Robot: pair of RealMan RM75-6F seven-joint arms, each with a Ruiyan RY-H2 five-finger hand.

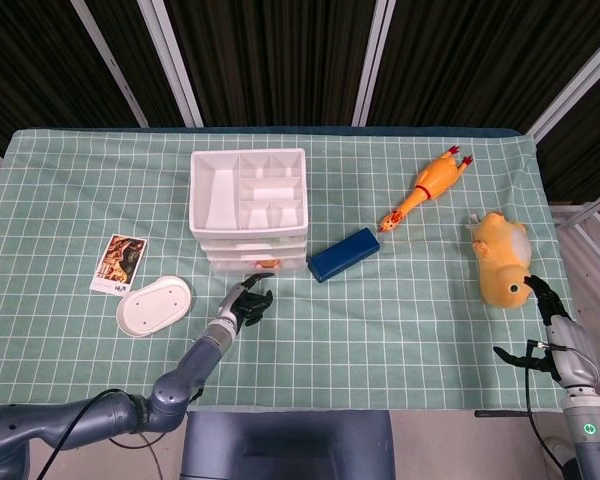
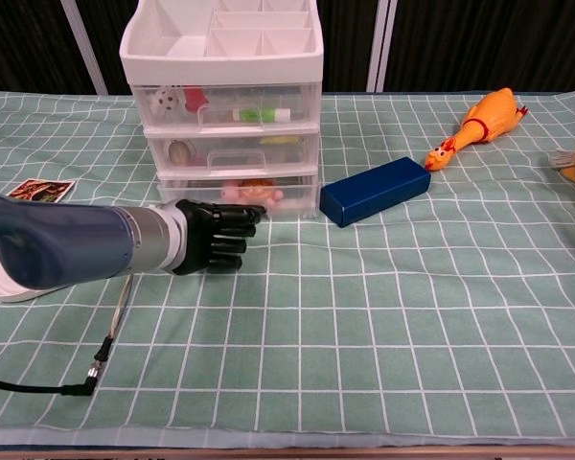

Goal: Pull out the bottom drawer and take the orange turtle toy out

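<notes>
Lab test bench — gridded green tablecloth (image 1: 400, 300), dark slatted backdrop (image 1: 280, 60)

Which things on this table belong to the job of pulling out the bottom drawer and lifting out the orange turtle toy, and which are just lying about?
Belong to the job:
- white plastic three-drawer unit
- clear bottom drawer
- orange turtle toy inside it
- left hand

Lying about:
- dark blue rectangular box
- orange rubber chicken
- yellow plush toy
- white oval lid
- picture card
</notes>
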